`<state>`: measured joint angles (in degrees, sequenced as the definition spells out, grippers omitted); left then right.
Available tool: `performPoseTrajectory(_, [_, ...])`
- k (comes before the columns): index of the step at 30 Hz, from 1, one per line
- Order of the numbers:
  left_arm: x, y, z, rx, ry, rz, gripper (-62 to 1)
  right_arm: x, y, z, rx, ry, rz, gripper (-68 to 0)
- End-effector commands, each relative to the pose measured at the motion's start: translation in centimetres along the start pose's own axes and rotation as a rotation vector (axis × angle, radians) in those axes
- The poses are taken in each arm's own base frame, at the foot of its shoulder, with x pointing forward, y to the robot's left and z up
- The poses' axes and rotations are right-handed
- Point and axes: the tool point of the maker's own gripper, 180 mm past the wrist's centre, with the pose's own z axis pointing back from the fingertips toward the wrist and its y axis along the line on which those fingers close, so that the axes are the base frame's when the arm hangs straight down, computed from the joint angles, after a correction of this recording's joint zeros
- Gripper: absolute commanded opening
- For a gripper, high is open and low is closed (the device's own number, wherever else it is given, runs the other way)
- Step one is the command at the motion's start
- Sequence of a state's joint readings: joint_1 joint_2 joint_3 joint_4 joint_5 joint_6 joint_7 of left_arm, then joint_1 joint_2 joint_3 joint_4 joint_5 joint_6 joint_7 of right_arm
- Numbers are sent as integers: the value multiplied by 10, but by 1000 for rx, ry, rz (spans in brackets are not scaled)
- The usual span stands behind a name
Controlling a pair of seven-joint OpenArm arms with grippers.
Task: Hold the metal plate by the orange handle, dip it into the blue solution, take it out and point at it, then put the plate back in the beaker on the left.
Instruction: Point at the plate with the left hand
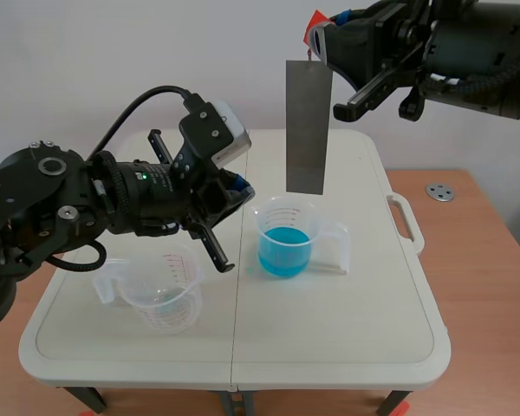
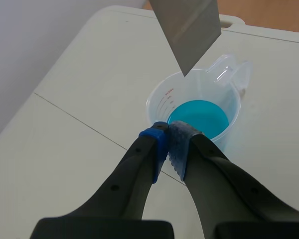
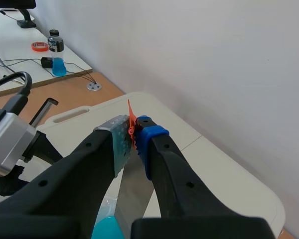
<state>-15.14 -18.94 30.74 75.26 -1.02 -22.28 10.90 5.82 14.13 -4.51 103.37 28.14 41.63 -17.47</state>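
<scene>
Right tool [image 3: 134, 132] pinches the orange handle [image 3: 131, 118]; left tool [image 2: 168, 135] is pressed closed; only the scene view shows the left beaker [image 1: 160, 296].

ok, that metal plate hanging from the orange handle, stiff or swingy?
Probably stiff: the metal plate hangs flat and straight. Likely swings, since the right claw pinches only the small orange handle at its top. Looks thin, so probably light.

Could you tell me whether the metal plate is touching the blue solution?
No, the metal plate hangs in the air above the blue solution.
</scene>
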Motion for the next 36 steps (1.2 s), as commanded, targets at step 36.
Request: performPoseTrajectory(36, [-16, 7, 20, 51, 34, -27, -597, 14, -2, 0, 4, -34, 24, -662])
